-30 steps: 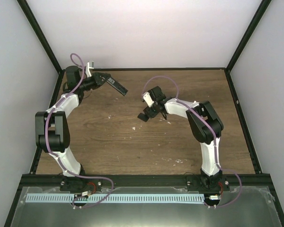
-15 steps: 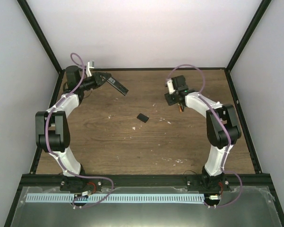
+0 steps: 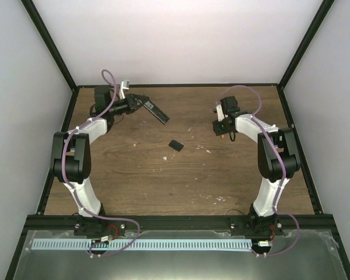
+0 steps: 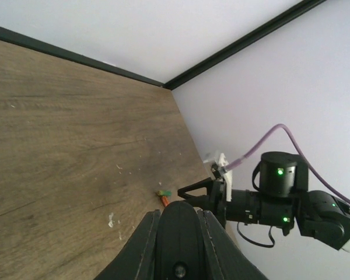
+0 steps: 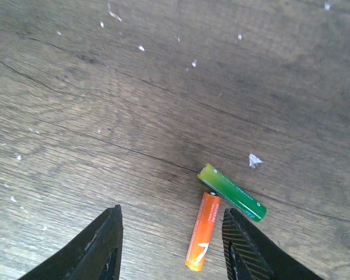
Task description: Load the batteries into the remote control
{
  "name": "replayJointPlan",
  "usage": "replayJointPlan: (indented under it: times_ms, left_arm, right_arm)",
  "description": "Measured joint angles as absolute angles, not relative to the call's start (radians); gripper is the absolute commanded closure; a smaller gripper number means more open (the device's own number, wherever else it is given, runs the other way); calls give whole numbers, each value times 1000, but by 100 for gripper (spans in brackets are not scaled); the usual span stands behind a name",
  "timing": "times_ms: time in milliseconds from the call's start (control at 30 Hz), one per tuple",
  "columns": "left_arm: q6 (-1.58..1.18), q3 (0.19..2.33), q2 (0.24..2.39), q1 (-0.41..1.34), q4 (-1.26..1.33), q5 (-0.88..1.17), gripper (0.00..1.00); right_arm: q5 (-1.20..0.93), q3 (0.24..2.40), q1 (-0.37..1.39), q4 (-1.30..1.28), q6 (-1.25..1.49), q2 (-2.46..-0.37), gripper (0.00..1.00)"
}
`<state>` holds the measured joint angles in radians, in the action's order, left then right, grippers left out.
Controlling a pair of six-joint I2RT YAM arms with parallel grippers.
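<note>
The remote control, slim and black, is held off the table at the back left, with my left gripper shut on its near end. In the left wrist view the remote fills the gap between the two fingers. Two batteries lie touching on the wood at the back right: an orange one and a green one. My right gripper hangs open just above them. The orange battery lies between its fingers, close to the right one. From above, the batteries are a speck under that gripper.
A small black squarish cover piece lies loose near the table's middle. Pale chips of wood dot the boards. The black frame rail and white walls close off the back and sides.
My right gripper left the black cover on the table's middle, swung to the back right over the batteries and narrowed its jaws. The left arm shifted the remote slightly right.
</note>
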<state>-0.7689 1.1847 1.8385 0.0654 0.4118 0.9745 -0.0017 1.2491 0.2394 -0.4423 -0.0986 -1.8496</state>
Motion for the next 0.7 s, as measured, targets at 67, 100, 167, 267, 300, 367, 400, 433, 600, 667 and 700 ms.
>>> replayJointPlan:
  times_ms: [67,100,167,267,300,367,400,433,600,667,700]
  left_arm:
    - [-774,1178,1839,79,420,975,100]
    - [-778,1176,1839,85,426,975,100]
    - [-783,1169,1839,94,434,975,100]
    - [-786,1161,1839,101,440,976,100]
    - [-788,1161,1839,101,440,976,100]
    - [-788,1161,1839,101,441,976,100]
    - [-788,1161,1840,101,440,976,100]
    - [-788,1161,1841,100,441,976,100]
    - [-788,1162,1852,100,440,976,100]
    - [-788,1164,1856,100,439,976,100]
    - [-788,1166,1858,100,439,976,100]
  right_arm:
    - [-8,1249,234,-448,-93,-1863,58]
    - [-9,1249,231,-450,-91,-1869,58]
    - [-12,1249,225,-457,-88,-1878,61]
    - [-19,1250,214,-467,-84,-1887,65]
    - [-22,1250,211,-470,-84,-1889,66]
    - [-27,1250,206,-472,-83,-1891,68]
    - [-29,1250,205,-472,-83,-1892,68]
    - [-32,1250,204,-473,-81,-1893,69]
    - [-44,1251,204,-473,-82,-1909,71]
    - [-47,1253,204,-474,-82,-1916,71]
    - [-48,1255,204,-475,-82,-1921,71]
